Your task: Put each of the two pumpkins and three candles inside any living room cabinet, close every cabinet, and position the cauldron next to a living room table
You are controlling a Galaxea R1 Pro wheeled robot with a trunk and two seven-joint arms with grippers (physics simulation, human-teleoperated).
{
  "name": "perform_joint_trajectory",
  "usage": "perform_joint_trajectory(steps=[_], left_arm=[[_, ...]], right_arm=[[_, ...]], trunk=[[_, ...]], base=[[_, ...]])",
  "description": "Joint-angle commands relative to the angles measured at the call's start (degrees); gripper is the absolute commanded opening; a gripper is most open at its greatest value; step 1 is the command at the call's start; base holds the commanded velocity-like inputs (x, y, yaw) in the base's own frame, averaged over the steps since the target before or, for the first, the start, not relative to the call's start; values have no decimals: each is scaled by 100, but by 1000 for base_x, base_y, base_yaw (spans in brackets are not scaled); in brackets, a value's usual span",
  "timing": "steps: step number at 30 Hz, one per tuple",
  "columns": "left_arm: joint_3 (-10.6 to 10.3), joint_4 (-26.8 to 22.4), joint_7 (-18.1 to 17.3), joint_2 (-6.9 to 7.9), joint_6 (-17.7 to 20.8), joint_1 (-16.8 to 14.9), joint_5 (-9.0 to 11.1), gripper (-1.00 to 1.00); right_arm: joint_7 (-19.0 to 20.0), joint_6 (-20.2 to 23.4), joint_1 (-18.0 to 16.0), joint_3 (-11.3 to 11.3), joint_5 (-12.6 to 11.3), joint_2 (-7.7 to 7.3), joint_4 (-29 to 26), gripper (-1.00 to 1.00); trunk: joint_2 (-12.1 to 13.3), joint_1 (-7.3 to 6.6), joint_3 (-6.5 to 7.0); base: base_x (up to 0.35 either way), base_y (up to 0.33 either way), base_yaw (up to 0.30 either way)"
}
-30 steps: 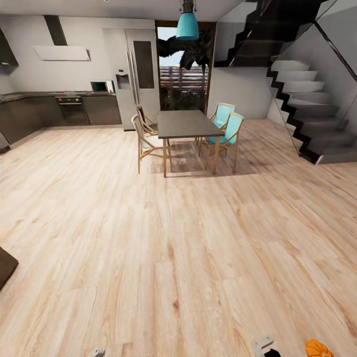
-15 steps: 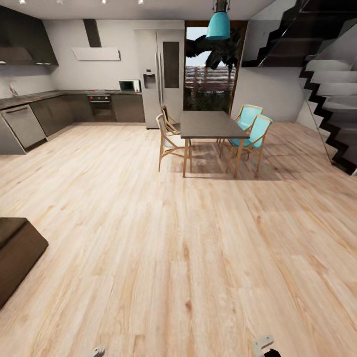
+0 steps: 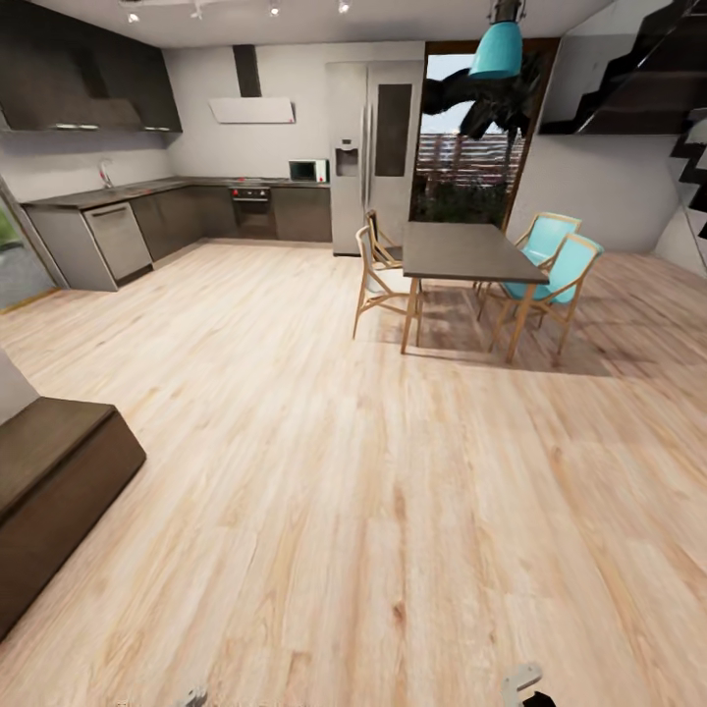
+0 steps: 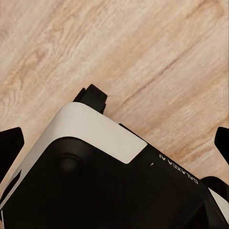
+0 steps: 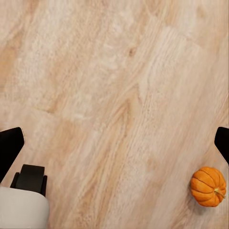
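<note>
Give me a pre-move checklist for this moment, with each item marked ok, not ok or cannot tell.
1. Pumpkin located: ok. One pumpkin lies on the wood floor, seen from the right wrist.
2. Pumpkin in a gripper: not ok. It lies free on the floor.
3. Right gripper open: ok, fingertips wide apart.
4. Left gripper open: ok, nothing between the fingertips.
5. Cabinet in sight: ok. The dark brown cabinet stands at the head view's left.
6. Cabinet drawers closed: cannot tell.

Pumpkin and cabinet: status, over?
Both grippers open, empty. Pumpkin lying on wood floor, ungrasped. Dark brown cabinet ahead at left. Path clear.
</note>
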Motion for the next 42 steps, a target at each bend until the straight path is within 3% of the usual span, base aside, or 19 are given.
perform_joint_trajectory(steps=[1,14,18,42], left_arm=[[0,0,0,0,0,0,0,100],[-1,2,0,-1,1,0,-8,100],[-7,1,0,-1,1,0,-9,100],[-4,3,0,-1,0,0,-9,100]], right_arm=[[3,0,11,1,2,1,0,100],[73,-6,226,1,-8,8,-8,100],[77,-269,313,1,-18,10,-16,100],[78,-343,338,1,-15,10,-17,100]], trunk=[[0,0,0],[0,0,-51],[0,0,-75],[0,0,-176]], base=[[0,0,286],[0,0,259],[0,0,218],[0,0,151]])
